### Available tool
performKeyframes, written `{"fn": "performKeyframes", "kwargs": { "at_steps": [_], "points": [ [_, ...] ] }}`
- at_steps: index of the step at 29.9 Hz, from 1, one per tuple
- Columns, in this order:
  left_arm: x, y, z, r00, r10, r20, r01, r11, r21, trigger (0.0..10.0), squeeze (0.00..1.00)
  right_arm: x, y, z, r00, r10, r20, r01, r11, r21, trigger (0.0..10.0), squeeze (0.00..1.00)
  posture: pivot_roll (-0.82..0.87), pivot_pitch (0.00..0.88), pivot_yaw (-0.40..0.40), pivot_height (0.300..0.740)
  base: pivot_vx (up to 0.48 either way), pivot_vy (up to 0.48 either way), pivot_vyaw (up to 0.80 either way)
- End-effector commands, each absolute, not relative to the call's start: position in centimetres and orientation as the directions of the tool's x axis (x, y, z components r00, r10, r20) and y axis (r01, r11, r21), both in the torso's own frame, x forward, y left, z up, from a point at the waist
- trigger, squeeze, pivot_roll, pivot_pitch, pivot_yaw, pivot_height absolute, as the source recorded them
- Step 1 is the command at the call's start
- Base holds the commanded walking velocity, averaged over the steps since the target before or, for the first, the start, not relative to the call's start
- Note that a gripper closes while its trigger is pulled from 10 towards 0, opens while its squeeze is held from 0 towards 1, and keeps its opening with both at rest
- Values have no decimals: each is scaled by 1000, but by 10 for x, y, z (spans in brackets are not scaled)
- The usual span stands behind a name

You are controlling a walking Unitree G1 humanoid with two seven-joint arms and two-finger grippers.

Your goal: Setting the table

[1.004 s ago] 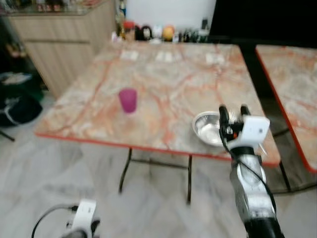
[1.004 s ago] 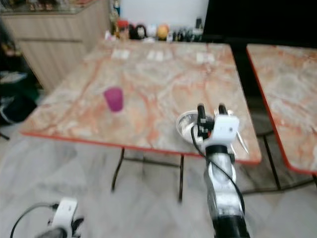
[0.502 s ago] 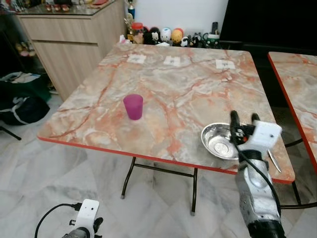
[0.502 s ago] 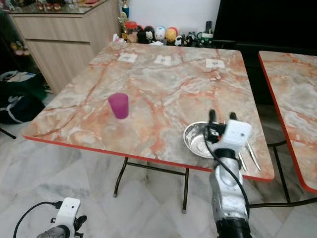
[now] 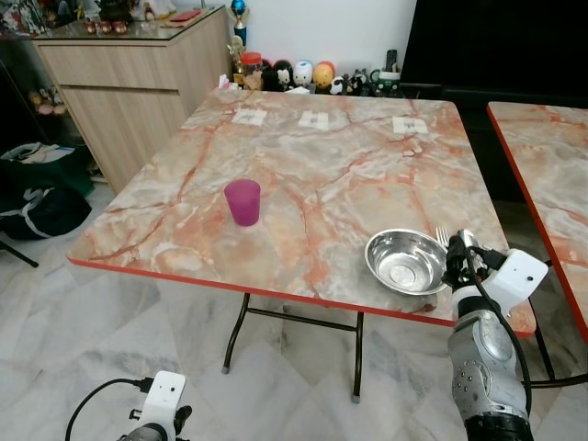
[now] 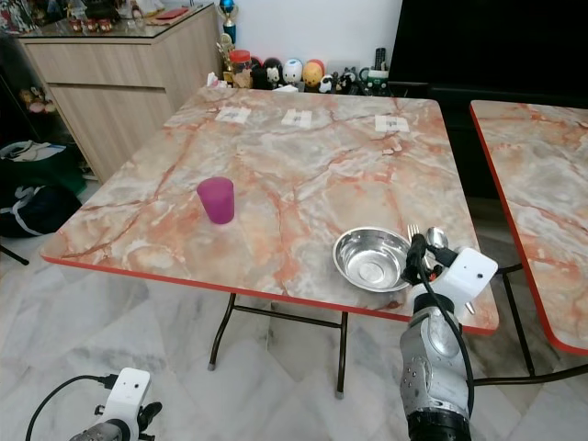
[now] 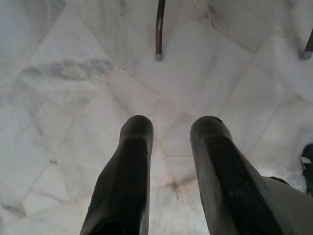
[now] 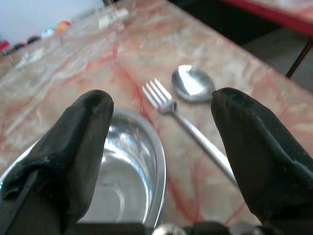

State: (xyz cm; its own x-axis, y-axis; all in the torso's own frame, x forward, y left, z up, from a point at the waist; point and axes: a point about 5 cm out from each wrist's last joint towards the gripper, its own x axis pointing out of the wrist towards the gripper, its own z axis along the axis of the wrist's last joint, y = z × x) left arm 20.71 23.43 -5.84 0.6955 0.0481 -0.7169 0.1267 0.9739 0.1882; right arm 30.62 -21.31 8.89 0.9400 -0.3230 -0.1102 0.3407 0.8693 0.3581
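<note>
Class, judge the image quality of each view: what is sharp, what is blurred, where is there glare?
Eye views: sharp, evenly lit. Right wrist view: fork sharp, near fingers soft, glare inside the bowl. Left wrist view: sharp pale floor.

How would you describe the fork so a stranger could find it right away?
On the marble table, look at the near right corner, where a steel bowl sits. The fork lies just right of the bowl, with a spoon on its far side. It is the one with tines.
</note>
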Motion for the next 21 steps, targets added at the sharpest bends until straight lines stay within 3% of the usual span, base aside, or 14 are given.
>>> {"fn": "performKeyframes", "kwargs": {
  "at_steps": [1, 18, 20, 21],
  "points": [
    [201, 236, -62, 670, 54, -740, 134, 972, 192, 10000, 0, 309, -214, 87, 933, -331, -143, 361, 863, 353, 10000, 0, 49, 0, 17, 740, 0, 0, 0],
    [199, 238, -63, 665, 58, -744, 136, 971, 198, 10000, 0, 309, -202, 69, 935, -242, -258, 337, 830, 444, 10000, 0, 50, 0, 19, 740, 0, 0, 0],
    [199, 238, -63, 665, 58, -744, 135, 971, 197, 10000, 0, 309, -201, 68, 933, -239, -267, 340, 826, 450, 9451, 0, 50, 0, 19, 740, 0, 0, 0],
    [199, 238, -63, 666, 58, -744, 135, 971, 197, 10000, 0, 309, -201, 68, 934, -237, -268, 340, 821, 458, 8078, 0, 50, 0, 19, 740, 0, 0, 0]
  ]
}}
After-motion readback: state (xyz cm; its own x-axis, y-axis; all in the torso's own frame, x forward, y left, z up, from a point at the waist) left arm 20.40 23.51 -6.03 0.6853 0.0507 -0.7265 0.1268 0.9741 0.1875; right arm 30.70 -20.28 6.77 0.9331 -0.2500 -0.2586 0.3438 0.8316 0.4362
